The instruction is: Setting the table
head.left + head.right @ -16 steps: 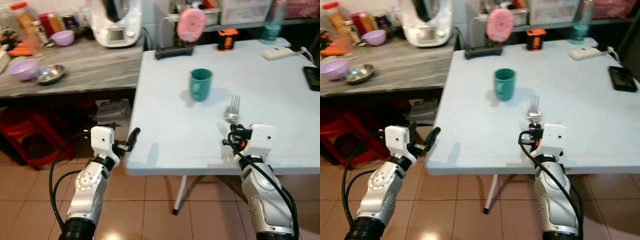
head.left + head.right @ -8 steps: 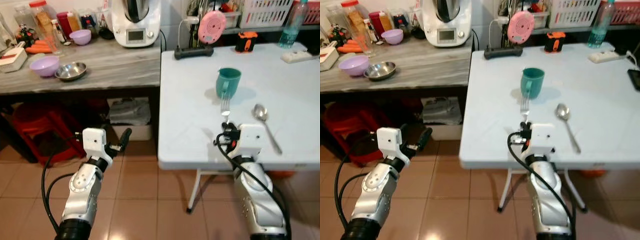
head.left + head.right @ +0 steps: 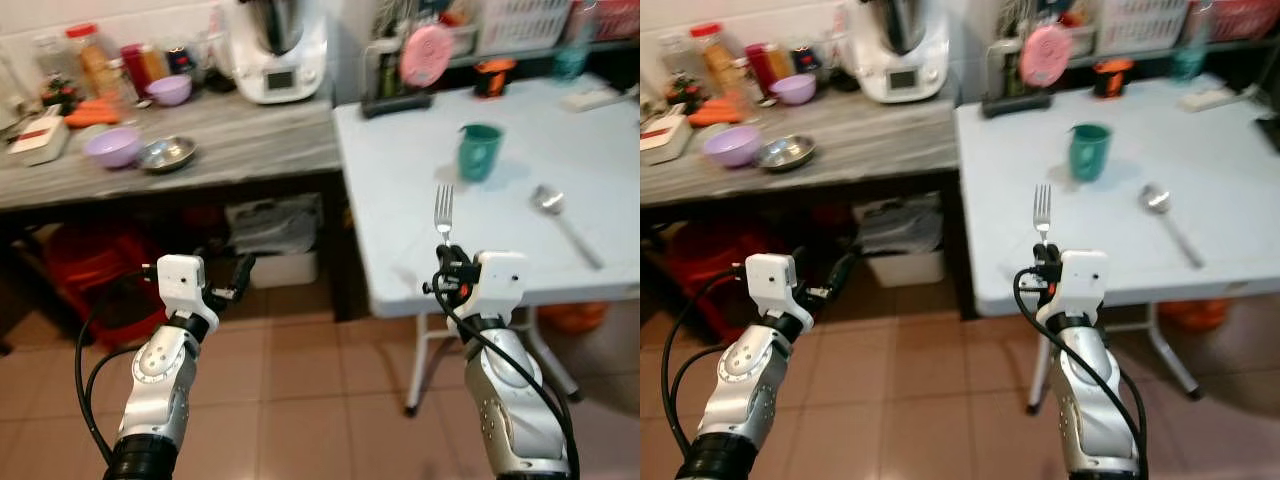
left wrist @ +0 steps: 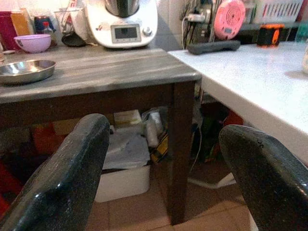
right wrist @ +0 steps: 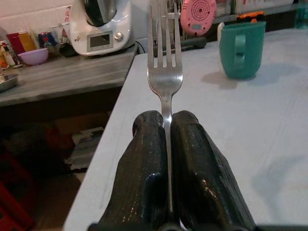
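Shifted since earlier frame: spoon [image 3: 563, 220] now at fork's [image 3: 443, 212] 3 o'clock; cup [image 3: 479, 151] at 1 o'clock on white surface [image 3: 600, 150]. Right pincer [image 3: 447, 268] clamps the fork's handle, tines up; left pincer [image 3: 237, 280] wide, unladen. Fork: light, stiff, slippery; grip mid-handle.

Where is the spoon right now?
The spoon lies on the white table, on the robot's right, past the green cup and apart from the fork pinched in the right gripper.
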`<state>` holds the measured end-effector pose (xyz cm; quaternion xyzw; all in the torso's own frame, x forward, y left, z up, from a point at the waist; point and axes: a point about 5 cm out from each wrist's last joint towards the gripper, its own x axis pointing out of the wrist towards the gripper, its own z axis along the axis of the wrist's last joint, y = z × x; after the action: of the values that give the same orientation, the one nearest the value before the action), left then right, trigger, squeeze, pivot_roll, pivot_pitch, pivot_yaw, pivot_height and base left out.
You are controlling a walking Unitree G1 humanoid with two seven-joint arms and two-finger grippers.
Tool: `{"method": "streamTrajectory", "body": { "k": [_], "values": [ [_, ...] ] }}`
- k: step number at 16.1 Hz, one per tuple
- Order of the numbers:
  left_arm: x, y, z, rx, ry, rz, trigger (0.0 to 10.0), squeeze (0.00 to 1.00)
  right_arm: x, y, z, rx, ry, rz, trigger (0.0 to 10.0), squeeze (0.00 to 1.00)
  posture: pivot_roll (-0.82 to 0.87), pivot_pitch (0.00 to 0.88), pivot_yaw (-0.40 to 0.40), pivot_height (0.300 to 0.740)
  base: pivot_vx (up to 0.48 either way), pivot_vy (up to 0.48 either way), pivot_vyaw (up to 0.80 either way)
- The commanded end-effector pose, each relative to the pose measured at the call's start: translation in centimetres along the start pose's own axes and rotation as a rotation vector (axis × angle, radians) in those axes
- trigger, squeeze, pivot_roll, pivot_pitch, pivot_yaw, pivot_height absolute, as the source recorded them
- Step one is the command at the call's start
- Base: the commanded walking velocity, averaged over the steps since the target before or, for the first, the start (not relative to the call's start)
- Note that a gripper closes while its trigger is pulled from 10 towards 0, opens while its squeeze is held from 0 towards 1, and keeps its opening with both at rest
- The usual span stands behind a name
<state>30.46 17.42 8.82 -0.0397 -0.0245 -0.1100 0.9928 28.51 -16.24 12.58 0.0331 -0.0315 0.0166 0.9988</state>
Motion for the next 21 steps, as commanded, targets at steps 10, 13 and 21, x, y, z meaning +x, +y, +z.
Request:
{"method": "streamTrajectory", "body": {
  "k": [10, 13, 21],
  "values": [
    [0.47, -0.41, 0.14, 0.016, -0.006, 0.004, 10.0, 0.00, -0.08, -0.14, 0.96, -0.045, -0.059, 0.012, 10.0, 0.00, -0.10, 0.000, 0.128, 0.740, 0.000, 0.451, 0.10],
    [0.43, -0.44, 0.04, 0.017, -0.002, 0.002, 10.0, 0.00, -0.06, -0.08, 0.93, -0.033, -0.058, 0.014, 10.0, 0.00, -0.10, 0.000, 0.129, 0.740, 0.000, 0.461, 0.58],
    [0.26, -0.98, 0.11, 0.030, -0.011, -0.058, 10.0, 0.00, -0.16, -0.09, 0.93, 0.003, -0.067, 0.014, 10.0, 0.00, -0.11, 0.000, 0.130, 0.740, 0.000, 0.000, 0.00]
  ]
}}
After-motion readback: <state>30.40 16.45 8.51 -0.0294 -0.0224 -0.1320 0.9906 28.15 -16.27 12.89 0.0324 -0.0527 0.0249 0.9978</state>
